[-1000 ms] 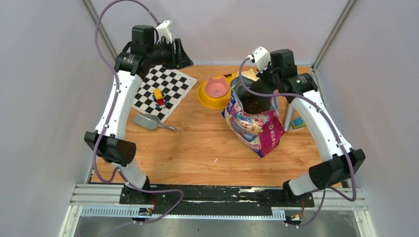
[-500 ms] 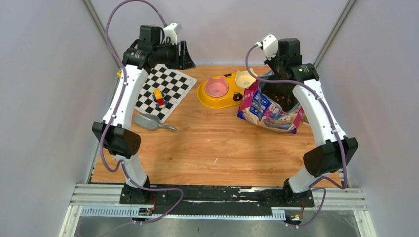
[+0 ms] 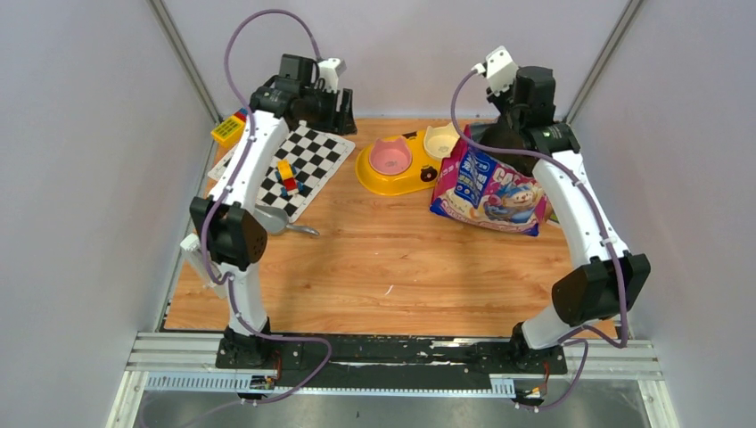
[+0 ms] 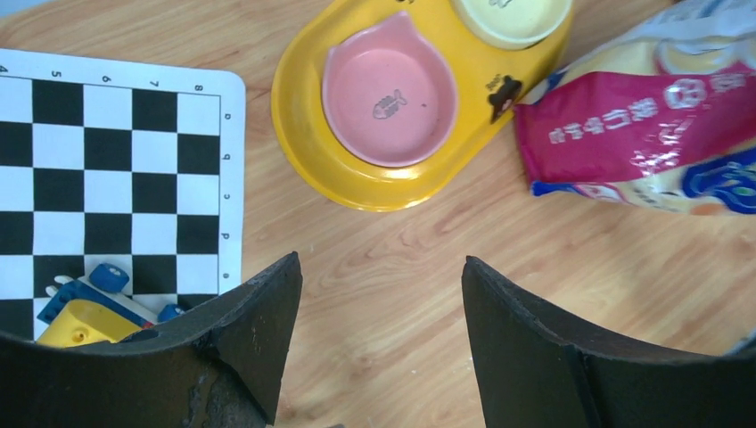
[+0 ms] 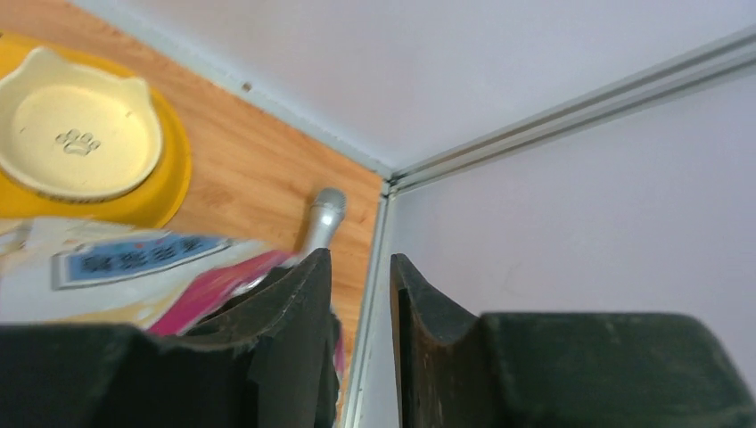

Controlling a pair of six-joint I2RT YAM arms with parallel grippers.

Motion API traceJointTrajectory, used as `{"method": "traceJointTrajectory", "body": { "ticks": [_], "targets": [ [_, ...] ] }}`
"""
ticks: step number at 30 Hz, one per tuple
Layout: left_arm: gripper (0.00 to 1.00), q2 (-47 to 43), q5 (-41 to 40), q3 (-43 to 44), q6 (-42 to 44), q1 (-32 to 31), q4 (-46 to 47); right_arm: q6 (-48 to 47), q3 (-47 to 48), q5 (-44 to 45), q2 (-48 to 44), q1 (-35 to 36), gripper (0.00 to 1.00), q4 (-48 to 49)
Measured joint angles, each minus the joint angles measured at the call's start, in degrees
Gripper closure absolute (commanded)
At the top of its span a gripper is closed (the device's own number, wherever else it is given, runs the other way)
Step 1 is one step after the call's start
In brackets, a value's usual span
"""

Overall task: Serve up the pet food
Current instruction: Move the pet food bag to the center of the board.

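Wooden table [image 3: 374, 259], glossy blue-and-pink pet food bag [image 3: 488, 192] upright.

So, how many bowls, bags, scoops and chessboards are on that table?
Bowls: 2 (pink bowl, cream bowl)
Bag: 1
Scoop: 1
Chessboard: 1
Total: 5
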Motion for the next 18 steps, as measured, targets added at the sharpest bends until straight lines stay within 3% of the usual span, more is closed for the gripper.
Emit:
{"method": "traceJointTrajectory", "body": {
  "ticks": [9, 18],
  "targets": [
    [0.25, 16.28, -16.31, 8.55, 2.1, -7.39, 1.25, 1.25, -0.92, 0.35, -3.63, -3.63, 0.66, 8.55],
    [0.23, 26.99, -34.01, 14.25, 3.26, -11.58, 4.31, 5.44, -6.25, -1.31, -5.55, -3.98, 0.58, 7.93]
  ]
}}
